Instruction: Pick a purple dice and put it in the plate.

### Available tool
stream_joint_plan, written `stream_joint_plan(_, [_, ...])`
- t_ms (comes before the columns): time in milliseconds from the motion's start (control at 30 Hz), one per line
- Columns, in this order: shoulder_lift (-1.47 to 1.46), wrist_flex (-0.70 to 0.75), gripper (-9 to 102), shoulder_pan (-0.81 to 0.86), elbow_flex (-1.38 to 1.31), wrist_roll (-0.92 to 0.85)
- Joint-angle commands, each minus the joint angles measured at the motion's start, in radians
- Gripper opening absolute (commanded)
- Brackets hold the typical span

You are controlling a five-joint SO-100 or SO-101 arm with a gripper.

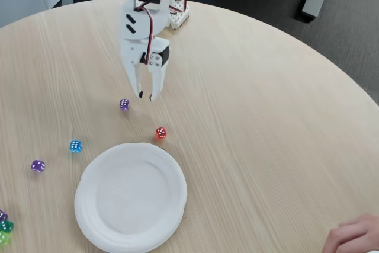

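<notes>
Round worktop (249, 117) of pale wood grain, seen from above in the fixed view. White robot arm (145, 16) reaching down from the far edge; its hand (146, 95) points downward with the two fingers slightly apart and nothing between them. Purple dice (124, 104) on the wood just left of the fingertips, not touching them. Second purple dice (38, 166) well to the left, away from the worktop's edge. Red dice (160, 133) just beyond the plate's far rim. Blue dice (75, 146) left of the plate. White paper plate (89, 217) with ridged rim, at the near side, holding nothing. Small cluster of dice (5, 224), purple and green, at the left edge. A person's hand (354, 238) rests at the lower right corner.
</notes>
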Motion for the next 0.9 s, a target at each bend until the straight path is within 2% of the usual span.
stream_joint_plan(0, [-0.023, -0.008, 9, 0.008, -0.049, 0.018])
stream_joint_plan(267, [-0.086, -0.008, 12, 0.061, -0.058, 0.072])
stream_joint_plan(567, [-0.137, -0.009, 14, 0.164, -0.060, 0.049])
stream_joint_plan(867, [-0.140, -0.011, 16, 0.195, -0.060, 0.020])
